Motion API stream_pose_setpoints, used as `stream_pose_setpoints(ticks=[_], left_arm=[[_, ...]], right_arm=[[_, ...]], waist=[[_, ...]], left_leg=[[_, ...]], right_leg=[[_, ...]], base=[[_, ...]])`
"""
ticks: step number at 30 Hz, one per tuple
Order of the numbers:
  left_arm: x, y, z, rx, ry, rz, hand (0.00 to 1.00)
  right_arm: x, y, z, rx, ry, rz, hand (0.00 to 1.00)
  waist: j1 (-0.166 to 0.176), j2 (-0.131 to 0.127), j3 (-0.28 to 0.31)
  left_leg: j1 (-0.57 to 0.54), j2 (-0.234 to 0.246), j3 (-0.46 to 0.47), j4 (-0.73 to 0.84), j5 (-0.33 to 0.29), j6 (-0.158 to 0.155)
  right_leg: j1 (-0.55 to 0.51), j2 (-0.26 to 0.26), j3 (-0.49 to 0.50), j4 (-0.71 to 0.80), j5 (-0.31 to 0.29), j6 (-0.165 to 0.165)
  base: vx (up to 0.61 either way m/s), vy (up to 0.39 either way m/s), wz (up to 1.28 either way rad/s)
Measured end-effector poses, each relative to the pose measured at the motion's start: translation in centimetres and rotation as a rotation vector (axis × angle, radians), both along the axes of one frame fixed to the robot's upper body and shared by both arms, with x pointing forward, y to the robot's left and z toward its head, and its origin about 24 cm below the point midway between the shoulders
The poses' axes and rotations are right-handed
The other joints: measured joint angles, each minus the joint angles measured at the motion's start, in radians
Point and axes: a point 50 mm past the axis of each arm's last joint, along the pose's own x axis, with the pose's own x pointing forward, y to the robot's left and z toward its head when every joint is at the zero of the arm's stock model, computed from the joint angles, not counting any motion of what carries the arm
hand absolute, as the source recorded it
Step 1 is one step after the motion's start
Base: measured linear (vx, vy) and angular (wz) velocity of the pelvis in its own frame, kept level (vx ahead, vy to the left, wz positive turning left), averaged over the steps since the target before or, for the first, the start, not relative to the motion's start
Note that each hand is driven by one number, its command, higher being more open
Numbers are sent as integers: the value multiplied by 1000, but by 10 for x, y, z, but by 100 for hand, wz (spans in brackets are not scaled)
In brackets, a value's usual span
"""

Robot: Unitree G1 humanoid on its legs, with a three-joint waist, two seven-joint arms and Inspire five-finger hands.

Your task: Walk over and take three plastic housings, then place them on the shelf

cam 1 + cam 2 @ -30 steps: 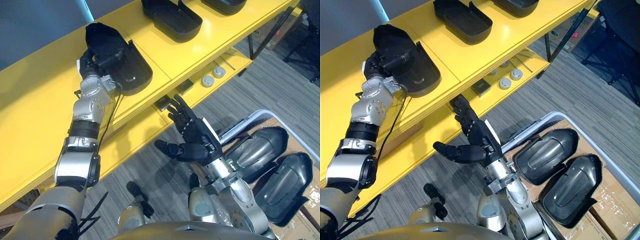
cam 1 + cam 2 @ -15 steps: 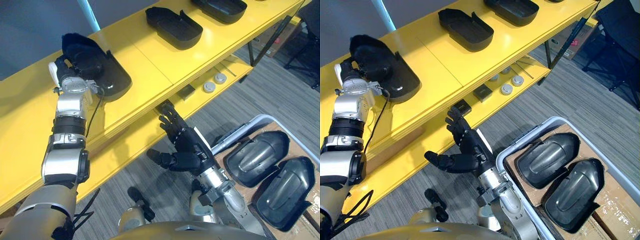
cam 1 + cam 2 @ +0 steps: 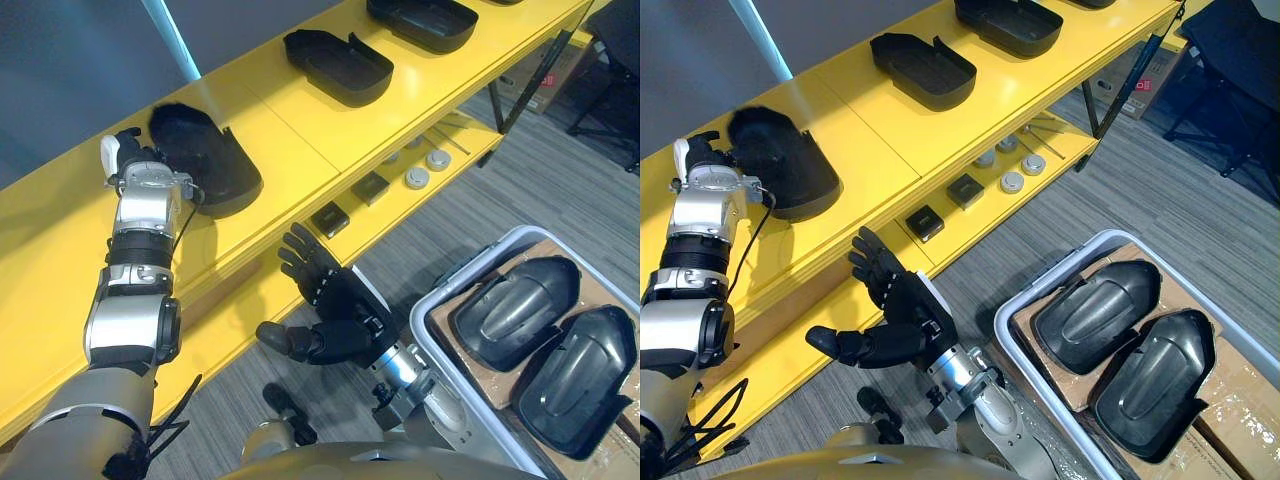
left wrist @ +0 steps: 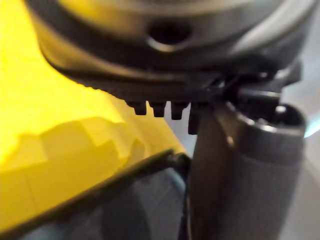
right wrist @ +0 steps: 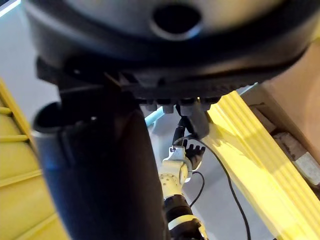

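Observation:
A black plastic housing (image 3: 205,160) lies flat on the top of the yellow shelf (image 3: 300,120). My left hand (image 3: 128,160) is at its left end with straight fingers and holds nothing; it also appears far off in the right wrist view as the left hand (image 5: 191,150). Three more housings (image 3: 340,65) (image 3: 425,20) lie further along the shelf top. My right hand (image 3: 335,310) hangs open and empty below the shelf edge, above the floor. Two housings (image 3: 515,305) (image 3: 578,368) lie in the grey bin (image 3: 432,325) at the lower right.
The lower shelf level carries small black boxes (image 3: 330,218) (image 3: 372,187) and round silver parts (image 3: 418,178). Cardboard (image 3: 1230,400) lines the bin under the housings. A grey carpet floor (image 3: 560,190) spreads to the right, with a dark chair base (image 3: 1240,60) at the far right.
The left hand has set the housing down flat on the shelf and let go of it. The right hand has moved left and higher. The camera has shifted.

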Motion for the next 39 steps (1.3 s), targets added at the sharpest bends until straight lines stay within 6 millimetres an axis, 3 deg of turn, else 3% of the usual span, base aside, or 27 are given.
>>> stream_pose_setpoints(ticks=[6,10,15,20,23,27,29,32,35,39], left_arm=[[5,-8,16,79,-110,3,100],[9,-16,41,225,-146,1,100],[12,-24,44,157,-231,-19,100],[6,-32,65,66,-504,-22,100],[-21,-44,77,82,-755,-110,100],[-70,-56,54,78,-885,-220,100],[-103,-61,18,-7,-855,-249,100],[-132,-60,-24,-102,-742,-248,100],[-155,-52,-59,-159,-608,-232,100],[-173,-48,-76,-204,-521,-300,100]], right_arm=[[-1,0,-1,0,5,0,100],[-2,0,-1,0,6,2,100],[-2,-1,-1,-21,-11,-7,100],[-6,-4,1,-63,-88,-46,100],[3,-15,10,-85,-183,-123,100],[30,-44,36,-144,-389,-326,100],[44,-67,51,-159,-465,-477,100],[54,-87,61,-245,-542,-617,100],[65,-103,61,-447,-614,-710,100],[77,-128,54,-585,-588,-793,100]], waist=[[1,13,-15],[2,16,-17],[2,23,-23],[9,23,-23],[15,22,-26],[46,23,-53],[81,24,-83],[120,21,-102],[153,19,-106],[186,13,-109]], left_leg=[[-4,0,-3,0,1,1],[-10,-2,-7,0,4,5],[-11,-8,-17,0,5,9],[-13,-15,-38,-1,7,11],[-10,-18,-67,-1,10,15],[-10,-26,-128,0,22,11],[-12,-34,-181,0,26,10],[-23,-38,-244,0,32,11],[-40,-46,-317,0,39,2],[-50,-57,-364,2,58,6]], right_leg=[[0,0,-4,0,0,0],[0,-3,-11,0,1,1],[6,-6,-21,0,1,2],[19,-10,-41,-2,1,2],[44,-14,-70,-2,-4,4],[79,-21,-120,4,-23,10],[110,-25,-165,6,-39,12],[141,-23,-221,6,-63,7],[161,-20,-273,3,-74,7],[182,-19,-304,1,-72,3]], base=[[4,0,2],[1,2,4],[1,2,6],[0,7,12],[7,4,25],[17,-12,36],[23,-22,57],[8,-31,56],[-46,-24,54],[-14,-1,32]])
